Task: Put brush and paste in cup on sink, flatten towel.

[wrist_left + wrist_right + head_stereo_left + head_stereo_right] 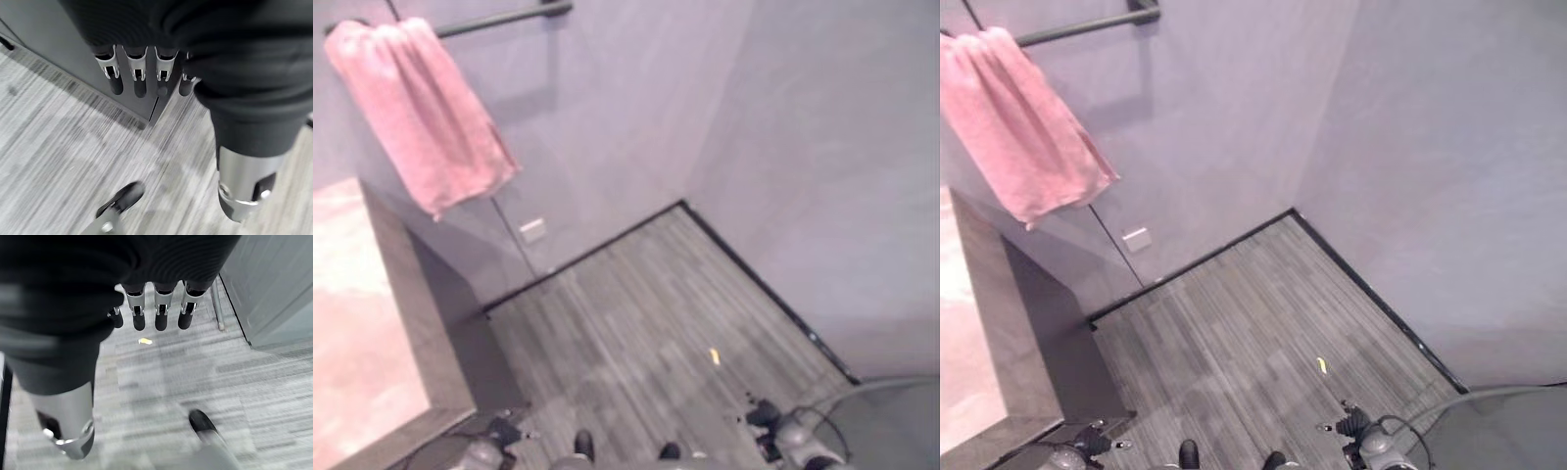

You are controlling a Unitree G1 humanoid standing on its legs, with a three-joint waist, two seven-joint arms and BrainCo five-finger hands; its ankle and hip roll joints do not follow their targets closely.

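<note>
A pink towel (421, 108) hangs bunched over the left part of a dark wall bar (509, 17), high on the grey wall. The counter top (352, 323) shows at the left edge, with its dark cabinet side (421, 294) below. My left hand (140, 83) hangs low beside that cabinet, fingers straight and holding nothing. My right hand (161, 316) hangs over the grey plank floor on the other side, fingers straight too and empty.
Two grey walls meet in a corner at the far end of the plank floor (646, 313). A small yellow scrap (714, 356) lies on the floor. A white wall plate (532, 230) sits low under the towel. A thin metal leg (217, 308) stands by the right wall.
</note>
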